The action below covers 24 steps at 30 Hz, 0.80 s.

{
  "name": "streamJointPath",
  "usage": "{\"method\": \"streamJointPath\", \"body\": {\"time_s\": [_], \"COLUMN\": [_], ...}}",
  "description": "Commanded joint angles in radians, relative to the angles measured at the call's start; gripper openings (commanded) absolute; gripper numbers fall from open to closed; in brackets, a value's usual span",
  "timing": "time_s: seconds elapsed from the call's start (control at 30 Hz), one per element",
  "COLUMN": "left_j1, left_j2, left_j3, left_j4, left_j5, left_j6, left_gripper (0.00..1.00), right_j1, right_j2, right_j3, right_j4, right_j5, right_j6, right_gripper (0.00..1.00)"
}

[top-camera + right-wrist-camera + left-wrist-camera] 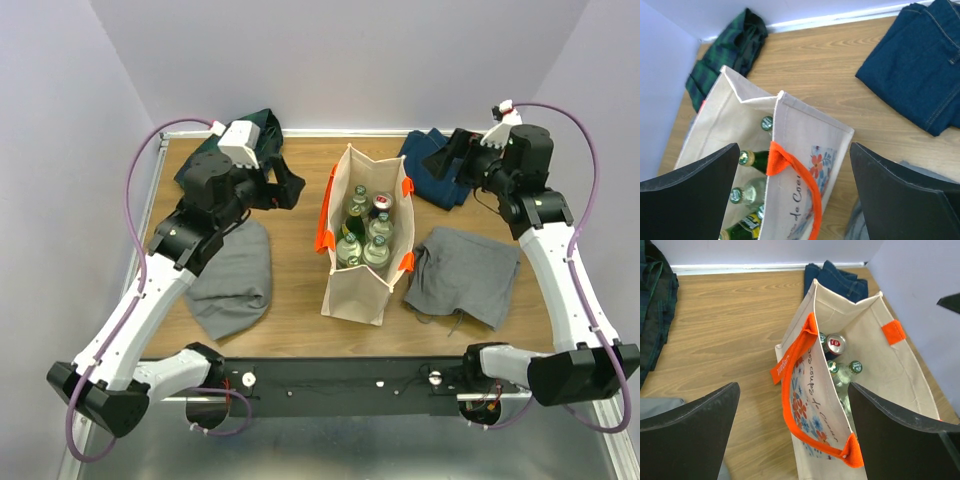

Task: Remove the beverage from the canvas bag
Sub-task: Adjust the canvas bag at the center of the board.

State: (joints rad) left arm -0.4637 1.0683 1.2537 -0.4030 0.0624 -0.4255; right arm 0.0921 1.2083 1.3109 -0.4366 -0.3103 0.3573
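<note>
- Canvas bag [355, 290] stands upright in the middle of the table [295, 265], mouth open, with its orange handles [325, 225] folded over the two long rims.
- Beverages sit inside it, and none is out on the wood. From the top camera I count several green-capped glass bottles [352, 228] packed close together, with one can [382, 203] at the far end showing a red top.
- My left wrist camera looks down into the bag [890, 375]. The can [835, 345] stands toward the far end, and two bottle caps [855, 367] sit just beside it.
- My right wrist camera shows the other side of the bag [800, 135], a flower print on the outer wall, and a dark green bottle [747, 158] near the handle [790, 167].
- Left gripper [293, 188] hangs to the left of the bag's far end, apart from it. Its jaws are spread wide with nothing held. In its own view [792, 390] the bag rim lies below and between the fingers [695, 425].
- Right gripper [440, 163] hovers over the blue denim [418, 150] at the far right, well clear of the bag. Its jaws are also spread wide and grip nothing [794, 147].
- Around the bag I see a grey cloth [235, 275] on the left, another grey cloth [465, 275] on the right, and a dark plaid cloth [265, 130] at the far left.
</note>
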Motion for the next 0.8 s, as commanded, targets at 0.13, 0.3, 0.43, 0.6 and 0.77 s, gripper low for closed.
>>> {"method": "streamJointPath", "body": {"time_s": [0.13,0.3,0.43,0.6,0.77], "left_j1": [-0.186,-0.349,-0.467,-0.481,-0.518], "left_j2": [0.065,0.171,0.269,0.291,0.269], "left_j3": [0.016,0.117,0.225,0.256,0.328], "left_j4": [0.010,-0.086,-0.180,-0.256,-0.318], "left_j5": [-0.156,-0.248,-0.459,-0.474,-0.397], "left_j6": [0.044,0.118,0.159,0.134,0.114], "left_gripper": [0.99,0.99,0.99,0.99,0.99], "right_j1": [0.012,0.024,0.037,0.041,0.043], "right_j2": [0.082,-0.009,-0.064,-0.107,-0.144], "right_j3": [0.091,0.057,0.053,0.060,0.036], "right_j4": [-0.221,-0.252,-0.329,-0.422,-0.455], "right_j5": [0.094,0.014,-0.003,0.029,0.017], "right_j6": [-0.135,-0.129,-0.142,-0.178,-0.170], "right_gripper": [1.00,1.00,1.00,0.98,0.96]}}
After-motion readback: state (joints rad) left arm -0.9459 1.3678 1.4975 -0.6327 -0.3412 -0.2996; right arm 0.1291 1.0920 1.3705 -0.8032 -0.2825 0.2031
